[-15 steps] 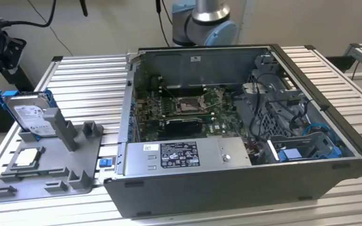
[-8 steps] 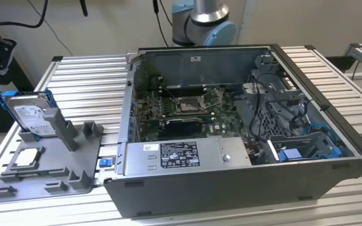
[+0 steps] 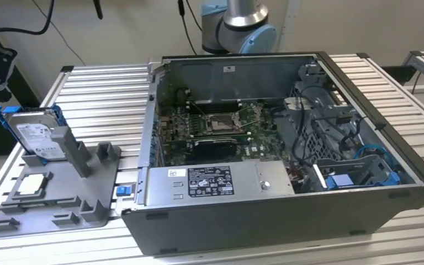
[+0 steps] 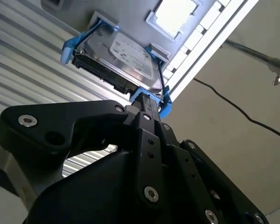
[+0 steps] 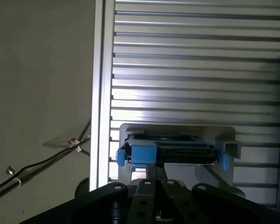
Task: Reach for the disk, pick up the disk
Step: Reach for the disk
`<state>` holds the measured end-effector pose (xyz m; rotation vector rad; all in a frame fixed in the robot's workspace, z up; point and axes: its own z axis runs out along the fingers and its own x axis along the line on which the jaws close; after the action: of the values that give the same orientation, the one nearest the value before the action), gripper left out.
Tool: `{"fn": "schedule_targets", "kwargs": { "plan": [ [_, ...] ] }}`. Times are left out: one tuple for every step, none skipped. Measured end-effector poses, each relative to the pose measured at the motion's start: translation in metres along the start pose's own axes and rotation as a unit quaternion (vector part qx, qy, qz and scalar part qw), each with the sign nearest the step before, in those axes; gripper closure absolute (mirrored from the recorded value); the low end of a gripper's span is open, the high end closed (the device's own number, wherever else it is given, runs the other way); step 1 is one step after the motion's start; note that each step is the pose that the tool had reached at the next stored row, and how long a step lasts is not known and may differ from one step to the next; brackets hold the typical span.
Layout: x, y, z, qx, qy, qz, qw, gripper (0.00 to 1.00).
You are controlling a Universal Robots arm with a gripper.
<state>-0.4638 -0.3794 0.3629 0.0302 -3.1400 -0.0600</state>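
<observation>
Reach step here, nothing grabbed yet. The disk [image 3: 33,132] stands on edge in the grey holder [image 3: 57,204] at the exterior view's left, beside the open computer case [image 3: 271,165] (the processor chip [image 3: 33,185] lies flat just nearer). In the second wrist view the gripper [image 4: 147,103] points straight at the disk's blue-framed edge, very close; contact I can't judge. Its fingers [image 4: 147,116] look pinched together and empty, so a grab would need them parted round the frame.
</observation>
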Motion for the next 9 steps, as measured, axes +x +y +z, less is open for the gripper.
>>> {"fn": "schedule_targets", "kwargs": {
  "plan": [
    [0.0,0.0001,0.0,-0.0002,-0.0001,0.0,1.0,1.0],
    [0.0,0.0001,0.0,-0.0004,-0.0001,0.0,1.0,1.0],
    [0.0,0.0,0.0,-0.0007,0.0,0.0,1.0,1.0],
    [0.0,0.0,0.0,-0.0009,0.0,0.0,1.0,1.0],
    [0.0,0.0,0.0,-0.0011,-0.0001,0.0,1.0,1.0],
    [0.0,0.0,0.0,-0.0014,-0.0001,0.0,1.0,1.0],
    [0.0,0.0,0.0,-0.0016,0.0,0.0,1.0,1.0],
    [0.0,0.0,0.0,-0.0018,0.0,0.0,1.0,1.0],
    [0.0,0.0,0.0,-0.0021,-0.0001,0.0,1.0,1.0]
  ]
}}
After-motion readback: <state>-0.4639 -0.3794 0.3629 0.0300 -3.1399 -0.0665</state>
